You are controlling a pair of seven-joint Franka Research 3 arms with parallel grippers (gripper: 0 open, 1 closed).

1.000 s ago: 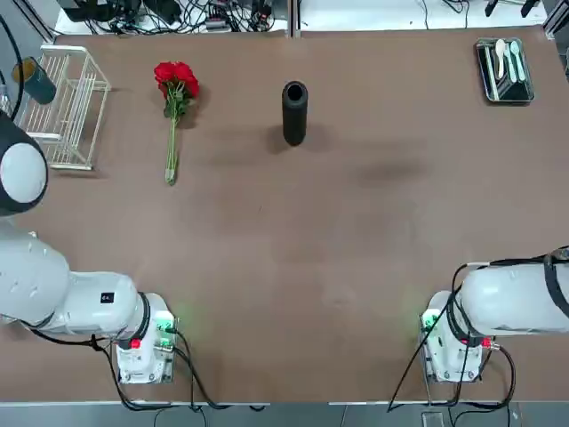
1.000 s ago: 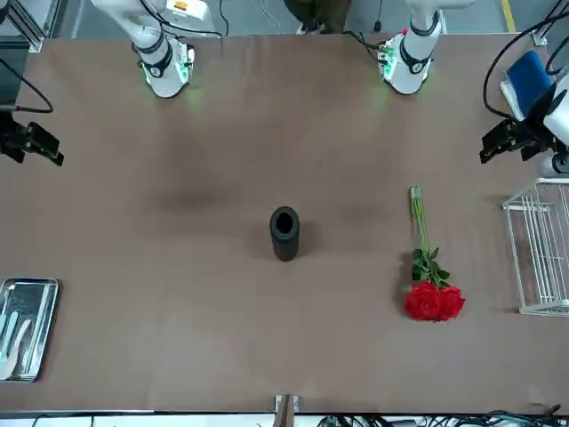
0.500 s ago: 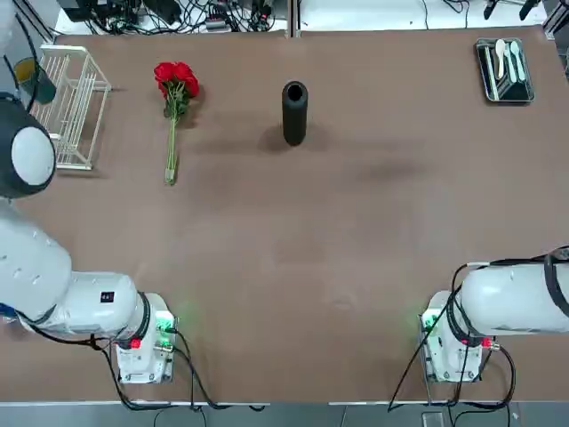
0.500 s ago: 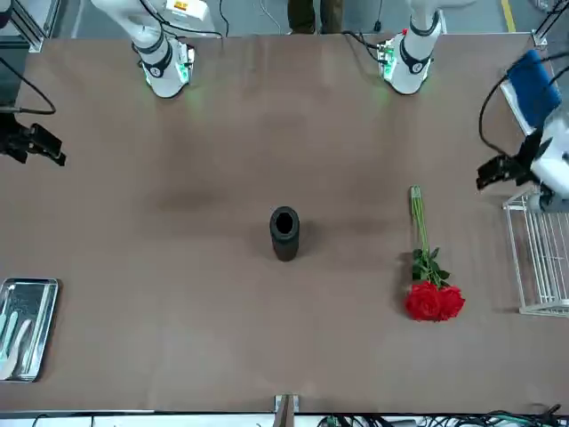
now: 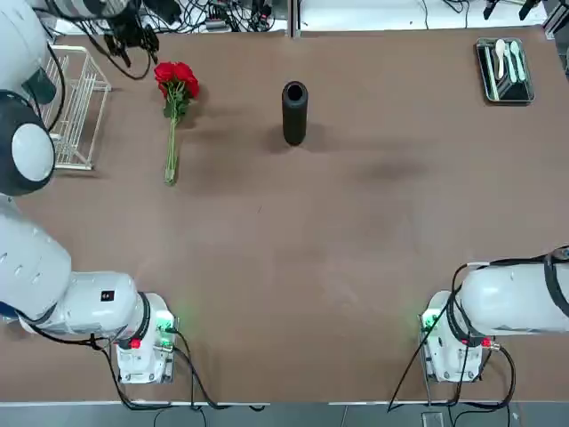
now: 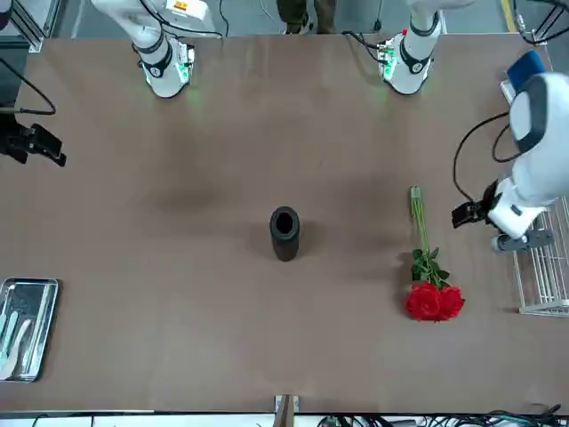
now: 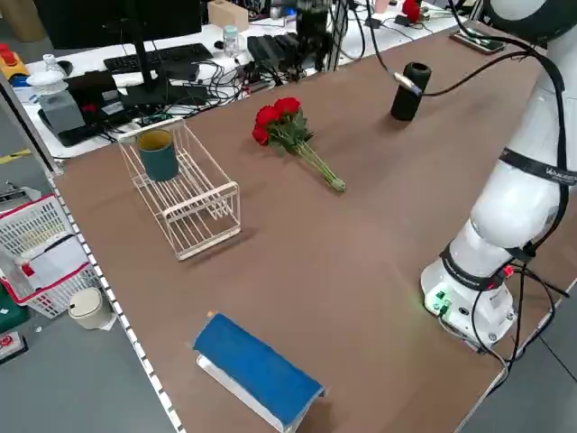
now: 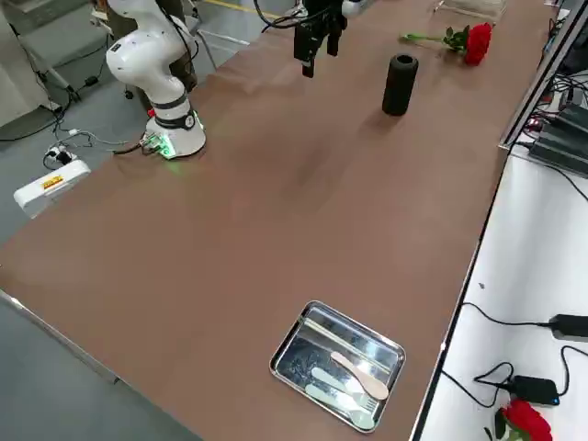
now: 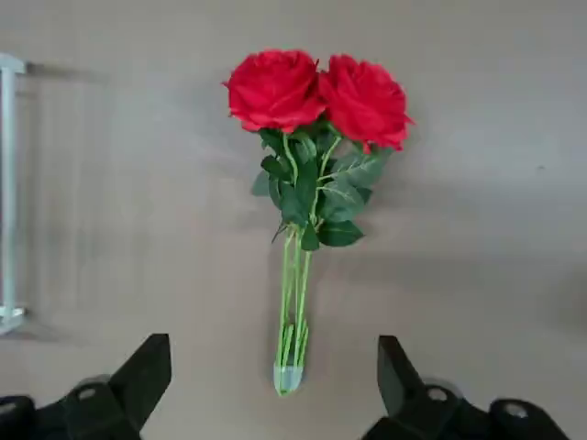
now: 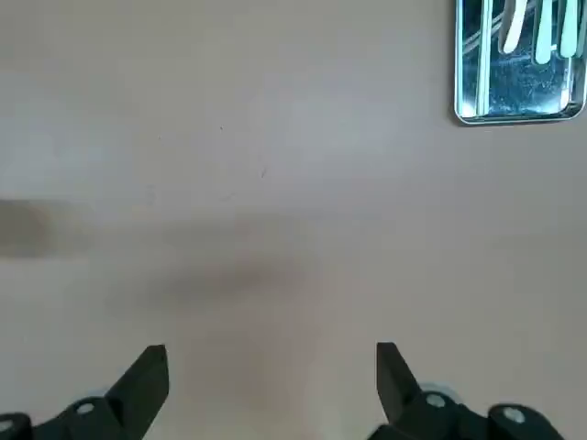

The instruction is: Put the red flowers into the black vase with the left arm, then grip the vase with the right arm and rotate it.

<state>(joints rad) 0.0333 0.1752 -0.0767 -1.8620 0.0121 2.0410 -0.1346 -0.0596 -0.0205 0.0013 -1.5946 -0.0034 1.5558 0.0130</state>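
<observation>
Red flowers lie flat on the brown desk at its far left, blooms toward the far edge and thin green stems running back toward the robot's side. The black vase stands upright well to their right, mouth open and nothing in it. To the left of the bunch sits a white wire rack with a dark green cup in it.

The left pincer hangs above the bunch with its fingers spread wide and nothing between them; in its wrist view the stem ends sit between the two fingertips. The right pincer, also spread and empty, is parked over bare desk far from the vase.

To do this step well, I judge the left pincer should come straight down astride the stems, below the leaves rather than on the blooms, so the heads are not crushed. The stems are thin and lie flush on the desk, so the fingertips need to reach almost to the surface and close across all stems together, or one may slip out. Gripping nearer the leaves would leave more free stem to drop into the vase's narrow mouth.
</observation>
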